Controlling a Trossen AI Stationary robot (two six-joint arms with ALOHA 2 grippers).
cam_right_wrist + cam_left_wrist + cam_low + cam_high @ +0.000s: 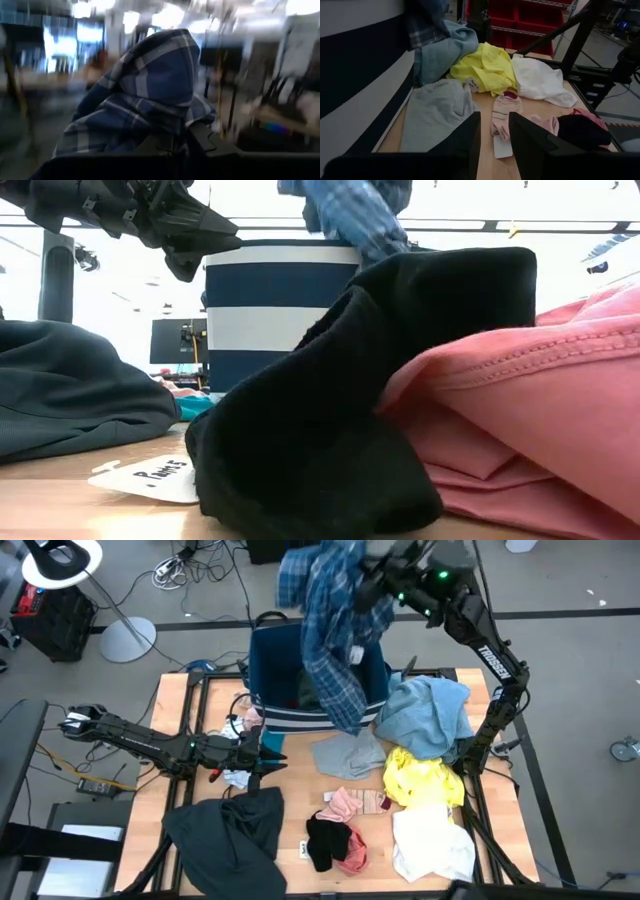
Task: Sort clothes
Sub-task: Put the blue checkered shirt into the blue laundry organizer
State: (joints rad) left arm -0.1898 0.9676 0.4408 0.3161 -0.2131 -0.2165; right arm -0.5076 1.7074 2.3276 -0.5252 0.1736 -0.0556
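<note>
Overhead and right wrist views show right hand point(372, 580) clenching plaid shirt point(335, 640); left hand point(268, 752) released.

The high view looks straight down on the bin point(268, 665). The low view faces it level, close behind black cloth point(400, 380). Both share the bin.

Blue plaid shirt point(335, 630): hanging from my right gripper point(375, 580), draped over the bin. Light blue garment point(425, 715), yellow point(420, 780), white point(432, 843): heaped along my right. Grey top point(348, 753), pink sock point(345, 803), black piece point(325, 840): centre. Dark green point(225, 830): left front.
</note>
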